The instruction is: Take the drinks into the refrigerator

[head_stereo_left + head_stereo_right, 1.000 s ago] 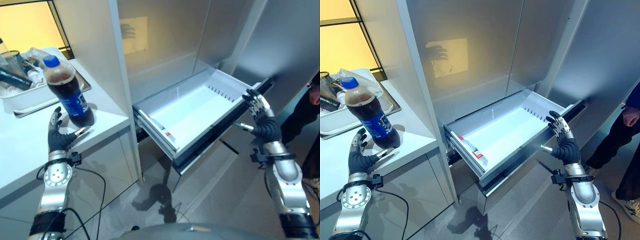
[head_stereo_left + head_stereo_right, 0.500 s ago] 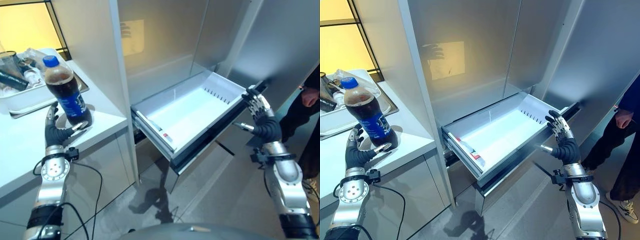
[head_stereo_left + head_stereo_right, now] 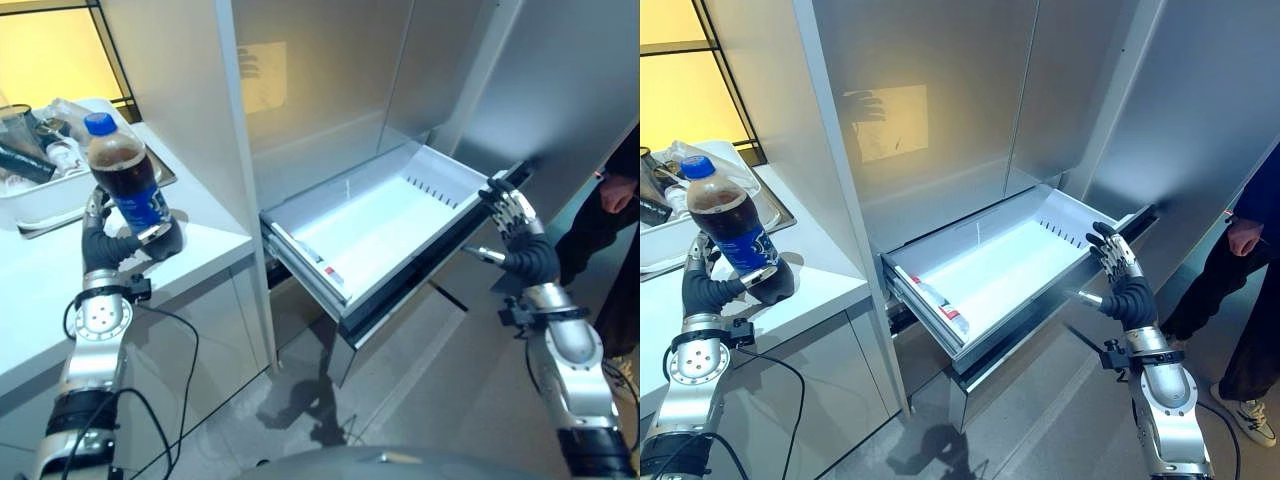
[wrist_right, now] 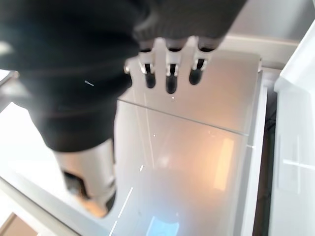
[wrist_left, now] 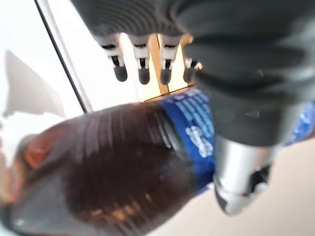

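Note:
A cola bottle with a blue cap and blue label stands upright on the white counter near its front edge. My left hand is against the bottle's lower part, with straight fingers behind it and the thumb across its front. The refrigerator's drawer is pulled out, white inside, with a small labelled item lying along its left wall. My right hand hovers open by the drawer's front right corner, holding nothing.
A metal tray with a cup and wrapped items sits at the counter's back left. The refrigerator's tall doors above the drawer are closed. A person in dark clothes stands at the right edge.
My left hand has moved up and in to the bottle, which now stands between its thumb and fingers. The right hand has hardly moved.

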Controlling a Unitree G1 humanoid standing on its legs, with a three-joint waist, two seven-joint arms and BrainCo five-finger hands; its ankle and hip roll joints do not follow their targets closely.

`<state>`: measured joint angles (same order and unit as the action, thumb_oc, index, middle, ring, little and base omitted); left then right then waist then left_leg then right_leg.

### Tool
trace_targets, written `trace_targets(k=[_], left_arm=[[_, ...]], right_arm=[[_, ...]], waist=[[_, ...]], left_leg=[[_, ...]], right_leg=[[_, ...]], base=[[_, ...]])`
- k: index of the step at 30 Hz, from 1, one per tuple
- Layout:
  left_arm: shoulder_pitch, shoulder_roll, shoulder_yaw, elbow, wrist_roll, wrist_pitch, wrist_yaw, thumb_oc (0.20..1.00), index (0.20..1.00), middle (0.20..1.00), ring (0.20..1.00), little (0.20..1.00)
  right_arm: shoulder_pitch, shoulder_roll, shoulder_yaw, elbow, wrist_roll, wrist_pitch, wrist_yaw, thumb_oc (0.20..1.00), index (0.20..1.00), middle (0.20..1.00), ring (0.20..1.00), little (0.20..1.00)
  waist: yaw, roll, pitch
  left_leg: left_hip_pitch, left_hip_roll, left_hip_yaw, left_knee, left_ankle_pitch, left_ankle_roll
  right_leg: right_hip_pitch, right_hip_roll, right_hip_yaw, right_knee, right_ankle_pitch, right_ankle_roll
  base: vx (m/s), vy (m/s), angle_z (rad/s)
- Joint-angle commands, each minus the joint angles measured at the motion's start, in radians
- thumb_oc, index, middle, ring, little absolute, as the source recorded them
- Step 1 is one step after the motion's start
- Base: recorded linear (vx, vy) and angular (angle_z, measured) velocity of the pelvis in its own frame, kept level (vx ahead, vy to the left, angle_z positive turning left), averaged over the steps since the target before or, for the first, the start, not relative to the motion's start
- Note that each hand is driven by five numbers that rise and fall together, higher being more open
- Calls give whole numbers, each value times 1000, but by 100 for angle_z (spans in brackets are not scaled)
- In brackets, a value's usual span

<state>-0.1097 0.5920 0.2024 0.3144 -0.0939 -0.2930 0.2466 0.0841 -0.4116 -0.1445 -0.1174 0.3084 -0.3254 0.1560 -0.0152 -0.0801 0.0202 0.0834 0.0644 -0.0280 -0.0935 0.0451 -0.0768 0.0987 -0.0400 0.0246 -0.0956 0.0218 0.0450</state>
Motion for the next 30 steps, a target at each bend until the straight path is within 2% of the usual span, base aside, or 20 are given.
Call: trace_targets(k=[1,15,26,27,28,29,30], left_arm=[[-138,43,-26,70,-7,-34,-5,1000,1000,1000,1000,1000],[-196,24,-91,140,-35,-5,-39,1000,1000,1000,1000,1000],[-206,20,-94,170,-41,-2,-46,1000,1000,1000,1000,1000],[-209,20,-95,173,-43,-2,-45,940,940,940,940,940],[-214,20,-95,178,-45,-3,-44,774,774,774,774,774],[-214,20,-95,178,-45,-3,-44,570,570,570,570,570],[-218,21,-97,178,-47,-3,-43,420,420,420,420,420]], right_arm=[[-27,-39,-19,-97,45,-30,-2,1000,1000,1000,1000,1000],[-31,-37,1,-117,59,-22,11,1000,1000,1000,1000,1000],[-15,-34,3,-128,58,-20,22,1000,1000,1000,1000,1000],[-14,-34,4,-128,58,-20,22,1000,1000,1000,1000,1000],[-14,-35,7,-128,59,-20,23,1000,1000,1000,1000,1000],[-14,-35,7,-128,59,-20,23,1000,1000,1000,1000,1000],[-14,-36,7,-130,58,-20,23,1000,1000,1000,1000,1000]], waist=[[-16,0,-3],[-29,-1,4],[-33,-1,0],[-34,-1,0],[-34,0,-1],[-34,0,-1],[-35,0,-1]], left_leg=[[61,-15,-8,6,-100,53],[62,-15,-1,6,-103,55],[64,-16,2,6,-106,55],[64,-16,1,6,-106,55],[64,-16,1,6,-107,55],[64,-16,1,6,-107,55],[64,-16,1,6,-107,55]], right_leg=[[8,-29,-34,70,-48,54],[2,-27,-26,74,-46,55],[2,-26,-23,75,-50,55],[2,-27,-23,75,-50,55],[2,-27,-23,75,-50,54],[2,-27,-23,75,-50,54],[1,-27,-22,76,-50,55]], base=[[0,0,0],[6,3,-3],[0,0,0],[18,3,-3],[13,4,-3],[0,0,0],[0,0,0]])
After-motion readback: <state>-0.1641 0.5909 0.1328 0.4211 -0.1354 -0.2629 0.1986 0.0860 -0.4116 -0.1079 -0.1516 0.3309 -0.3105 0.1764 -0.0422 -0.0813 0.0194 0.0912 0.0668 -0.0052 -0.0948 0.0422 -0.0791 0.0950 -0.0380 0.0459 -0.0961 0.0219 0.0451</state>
